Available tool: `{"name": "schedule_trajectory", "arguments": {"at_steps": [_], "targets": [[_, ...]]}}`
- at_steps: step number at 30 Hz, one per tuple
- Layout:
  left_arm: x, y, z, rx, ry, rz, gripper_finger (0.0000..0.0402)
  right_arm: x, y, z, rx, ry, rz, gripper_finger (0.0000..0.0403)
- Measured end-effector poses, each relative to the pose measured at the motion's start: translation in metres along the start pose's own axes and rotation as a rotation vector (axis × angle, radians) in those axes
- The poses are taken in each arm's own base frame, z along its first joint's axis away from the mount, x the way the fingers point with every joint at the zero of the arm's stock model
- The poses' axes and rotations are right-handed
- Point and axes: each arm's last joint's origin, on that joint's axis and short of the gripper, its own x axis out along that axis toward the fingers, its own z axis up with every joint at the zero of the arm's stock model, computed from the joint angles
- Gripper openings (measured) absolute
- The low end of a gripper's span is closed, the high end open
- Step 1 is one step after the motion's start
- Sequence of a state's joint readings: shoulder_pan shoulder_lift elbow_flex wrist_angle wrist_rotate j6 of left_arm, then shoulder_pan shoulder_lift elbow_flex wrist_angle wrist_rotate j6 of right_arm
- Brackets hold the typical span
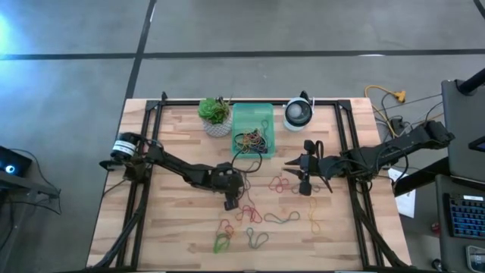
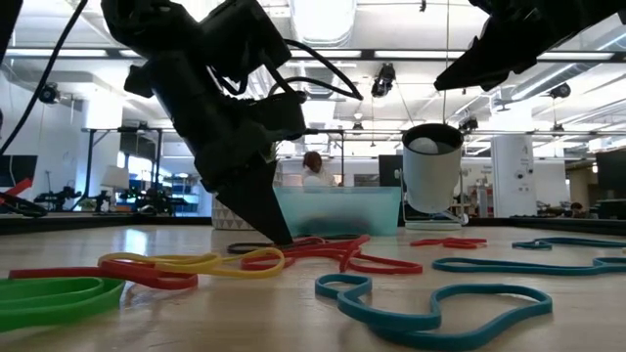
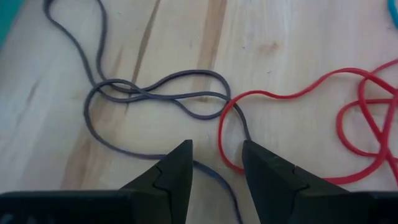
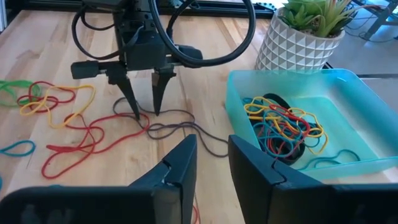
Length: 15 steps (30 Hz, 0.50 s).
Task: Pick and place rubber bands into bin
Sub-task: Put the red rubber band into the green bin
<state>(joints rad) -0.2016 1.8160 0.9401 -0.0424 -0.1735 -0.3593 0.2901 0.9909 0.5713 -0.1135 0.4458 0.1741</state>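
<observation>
From above, the left gripper (image 1: pixel 229 203) sits low over the middle of the table, just short of the bin (image 1: pixel 252 129), with loose rubber bands (image 1: pixel 261 216) scattered on the wood on the robot's side of it. The right gripper (image 1: pixel 292 166) hangs much higher, off the bin's right corner, and is plainly farther from the bands under the left arm.

At table height, the left gripper's tips (image 2: pixel 269 227) come down to the board right at a tangle of red and dark bands, with the bin (image 2: pixel 337 209) close behind them; the right arm shows only at the top, well above the surface.

Past the left fingers (image 3: pixel 177 171), a dark band (image 3: pixel 158 93) lies flat, its long loop running crosswise to the gap between the tips; one trailing strand of it passes between them, with a red band (image 3: pixel 298 99) just to one side. The jaws stand parted and hold nothing.

From the right wrist, the left gripper (image 4: pixel 144 109) straddles that dark band (image 4: pixel 180 132), and the bin (image 4: pixel 348 165), already holding a heap of bands, is just beside it. The right fingers (image 4: pixel 180 168) are partly apart and empty. The left arm is judged the nearer one, needing only to close on the strand
</observation>
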Motion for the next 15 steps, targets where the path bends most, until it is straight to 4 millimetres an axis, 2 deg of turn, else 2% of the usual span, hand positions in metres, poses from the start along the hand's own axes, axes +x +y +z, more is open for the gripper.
{"name": "schedule_trajectory", "arguments": {"at_steps": [11, 15], "targets": [[0.0, -0.0009, 0.0001, -0.002, 0.005, -0.023, 0.0125, 0.0001, 0.0, -0.0005, 0.0, 0.001, 0.0, 0.0075], [0.0, -0.001, 0.0002, -0.002, 0.004, -0.025, 0.0105, 0.0001, 0.0, -0.0005, 0.0, 0.001, 0.0, 0.0076]]}}
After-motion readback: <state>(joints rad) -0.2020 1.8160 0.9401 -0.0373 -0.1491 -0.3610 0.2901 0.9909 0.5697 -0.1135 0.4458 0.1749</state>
